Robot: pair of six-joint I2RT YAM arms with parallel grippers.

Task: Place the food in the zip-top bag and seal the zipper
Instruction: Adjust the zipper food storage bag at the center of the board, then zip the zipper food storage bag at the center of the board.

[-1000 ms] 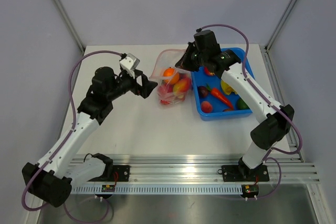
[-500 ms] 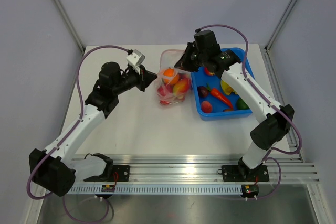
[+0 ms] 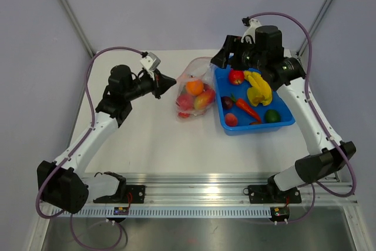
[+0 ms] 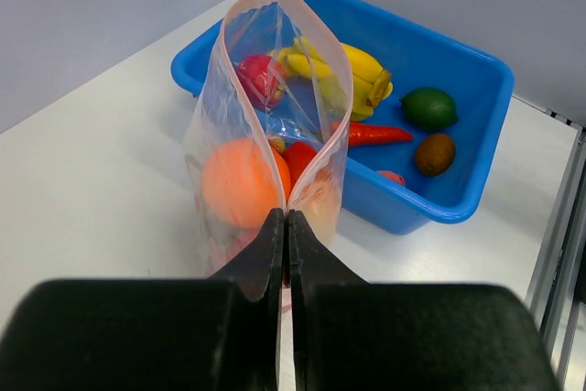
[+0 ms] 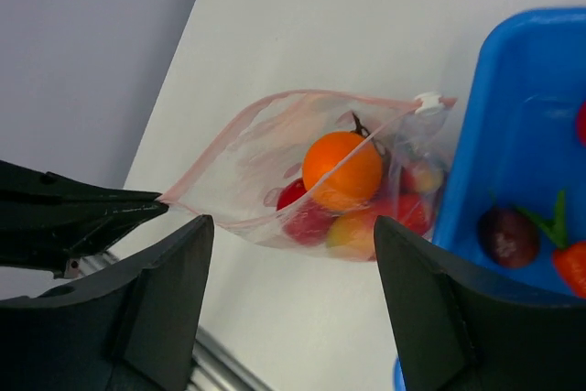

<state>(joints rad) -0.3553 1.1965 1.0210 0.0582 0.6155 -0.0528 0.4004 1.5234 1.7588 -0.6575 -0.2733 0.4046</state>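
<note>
Left jaws pinched shut on the left end of the zipper (image 5: 302,92), right jaws wide and empty above, zip-top bag (image 3: 194,89) part-filled on the worktop (image 3: 147,139) just left of the blue tray (image 3: 258,129): hold that mouth taut, then feed in the banana (image 3: 258,86).

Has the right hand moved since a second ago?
Yes: the right hand left the bag and drew back rightward, over the far left corner of the tray.
</note>
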